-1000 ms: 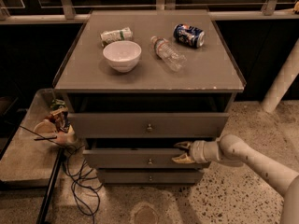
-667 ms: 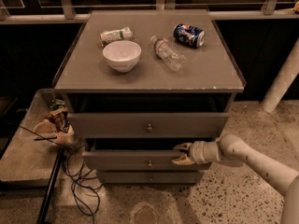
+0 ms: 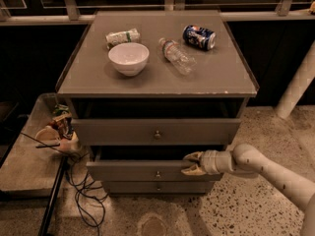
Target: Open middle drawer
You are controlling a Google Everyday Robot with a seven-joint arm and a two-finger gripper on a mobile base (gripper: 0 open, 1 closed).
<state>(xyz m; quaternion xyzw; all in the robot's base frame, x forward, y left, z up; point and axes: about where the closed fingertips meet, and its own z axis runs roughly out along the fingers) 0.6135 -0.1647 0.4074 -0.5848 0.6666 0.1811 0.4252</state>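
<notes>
The middle drawer (image 3: 147, 171) is a wide grey front with a small round knob (image 3: 157, 174). It stands pulled out a little from the grey cabinet, with a dark gap above it. My gripper (image 3: 191, 163) comes in from the right on a white arm (image 3: 266, 168). It is at the right part of the drawer's top edge, one finger behind the front and one before it, closed on that edge. The taller top drawer (image 3: 156, 131) also stands slightly out. The narrow bottom drawer (image 3: 158, 187) is closed.
On the cabinet top (image 3: 216, 77) are a white bowl (image 3: 128, 58), a lying plastic bottle (image 3: 176, 56), a blue can (image 3: 199, 37) and a small packet (image 3: 122, 37). A low bench (image 3: 24, 161) with clutter and black cables (image 3: 83, 191) is at the left. A white post (image 3: 298, 82) stands at the right.
The middle drawer is in about the same place, and my gripper has closed on its top edge. Nothing else has moved.
</notes>
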